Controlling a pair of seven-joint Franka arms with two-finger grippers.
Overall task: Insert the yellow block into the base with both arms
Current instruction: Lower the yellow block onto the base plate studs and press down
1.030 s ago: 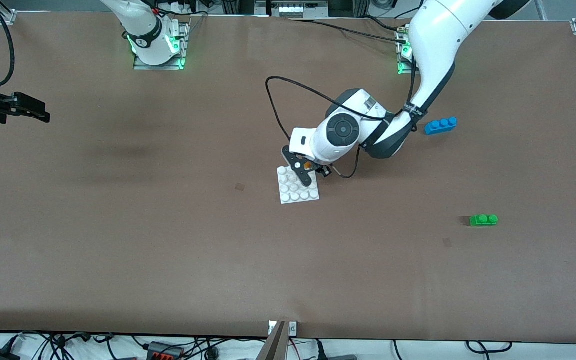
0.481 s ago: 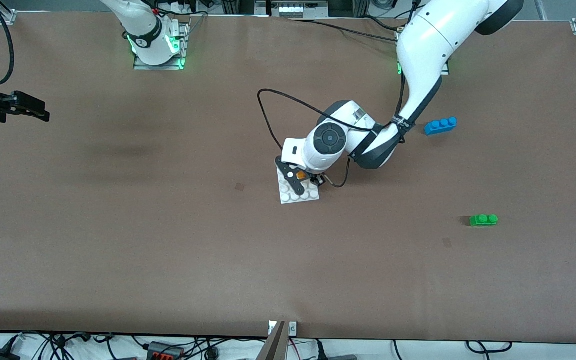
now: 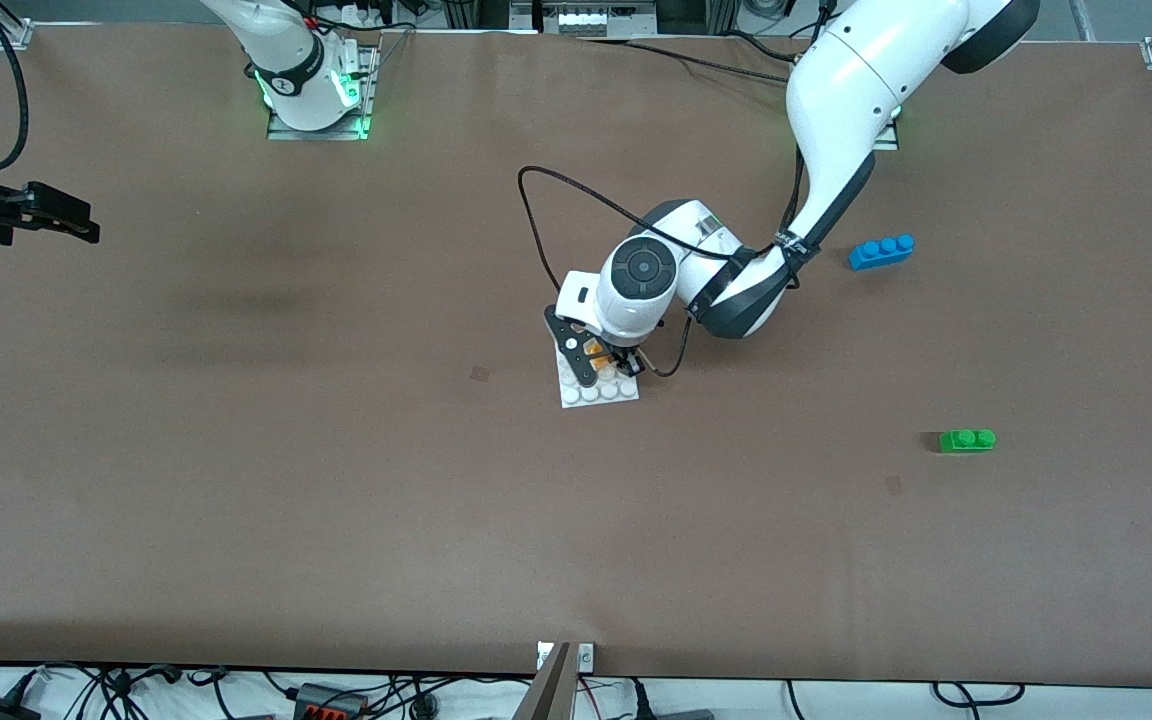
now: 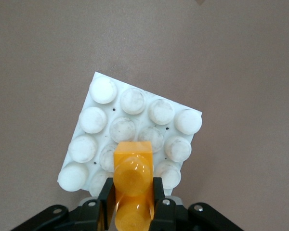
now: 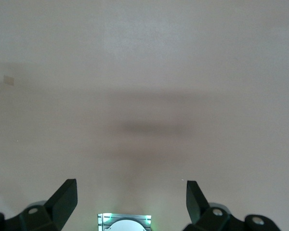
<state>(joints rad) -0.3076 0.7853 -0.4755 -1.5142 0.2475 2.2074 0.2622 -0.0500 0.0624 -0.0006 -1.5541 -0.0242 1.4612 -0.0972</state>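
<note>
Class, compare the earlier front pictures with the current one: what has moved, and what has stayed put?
The left gripper, shut on the yellow block, shifted further over the base. The base, blue brick, green brick and the waiting right gripper kept their places.

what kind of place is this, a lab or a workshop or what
Most likely a robotics lab bench: two arms bolted to a brown table, loose cables along its edges, toy bricks as test pieces. The left gripper holds the yellow block over the base; the right gripper waits open.
</note>
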